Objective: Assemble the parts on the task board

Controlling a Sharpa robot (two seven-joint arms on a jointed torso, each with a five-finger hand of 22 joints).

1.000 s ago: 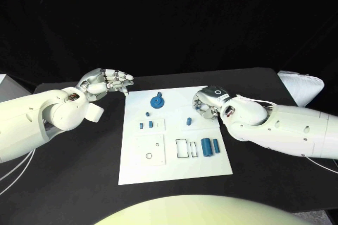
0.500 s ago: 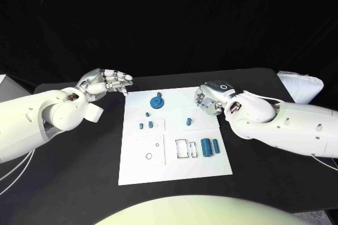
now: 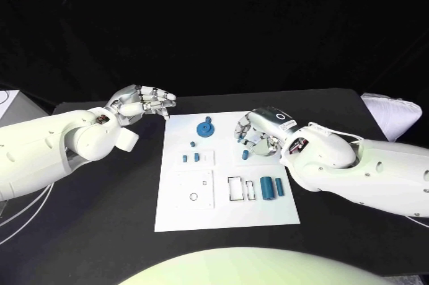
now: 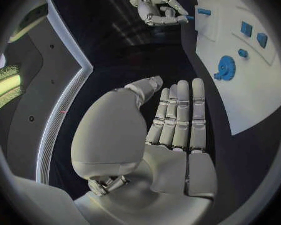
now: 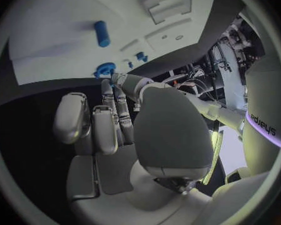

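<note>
A white task board (image 3: 224, 210) lies flat in the middle of a black bench (image 3: 89, 235). On it sit small blue parts: a blue gear (image 3: 206, 129) near the far edge, two short blue cylinders (image 3: 271, 187) side by side toward the right. The right hand (image 3: 253, 135) hovers over the board's right edge beside a small blue peg (image 3: 244, 153), fingers curled, holding another small blue part. The left hand (image 3: 143, 103) hovers off the board's far left corner, fingers extended and apart, empty

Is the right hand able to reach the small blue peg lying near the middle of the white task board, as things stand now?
Probably yes. The right hand hovers right beside the small blue peg on the white task board, holds another small blue part, but nothing lies between them.
</note>
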